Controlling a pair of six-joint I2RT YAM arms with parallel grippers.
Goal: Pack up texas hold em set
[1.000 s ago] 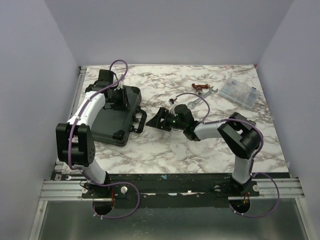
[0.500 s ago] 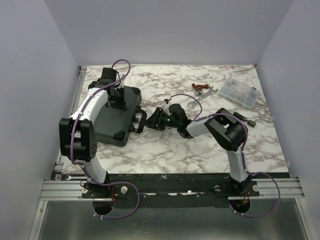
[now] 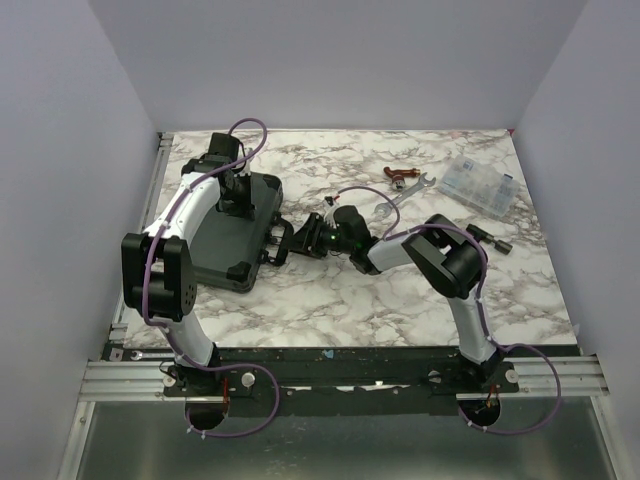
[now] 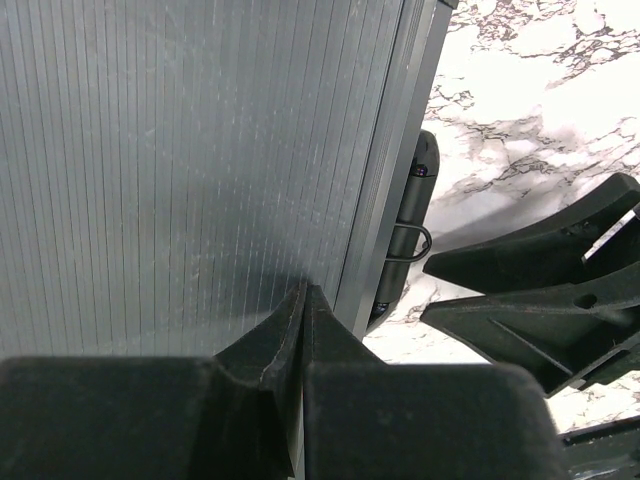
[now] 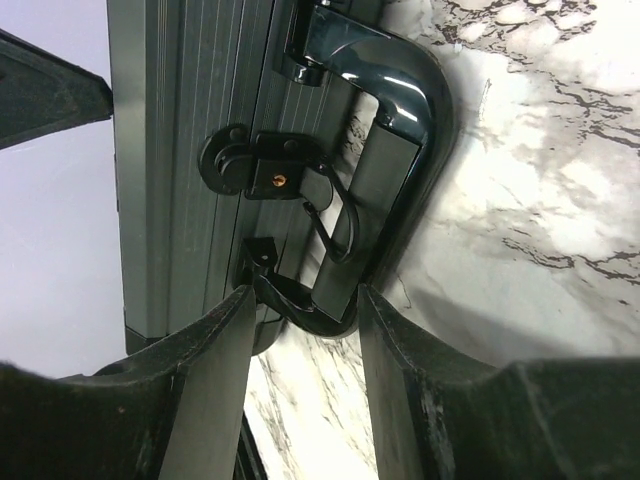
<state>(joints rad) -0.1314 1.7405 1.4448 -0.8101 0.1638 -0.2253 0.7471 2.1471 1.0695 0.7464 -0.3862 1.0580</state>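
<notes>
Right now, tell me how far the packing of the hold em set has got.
Done: the briefcase lies closed on the table, with none of its contents visible outside it. In hand: the left hand is shut over the lid, and the right hand is open astride the handle. Left: the latch beside the handle looks unfastened, so securing it probably remains.

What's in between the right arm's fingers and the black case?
The handle of the black case. In the right wrist view, the right gripper has its open fingers on either side of the handle's end.
</notes>
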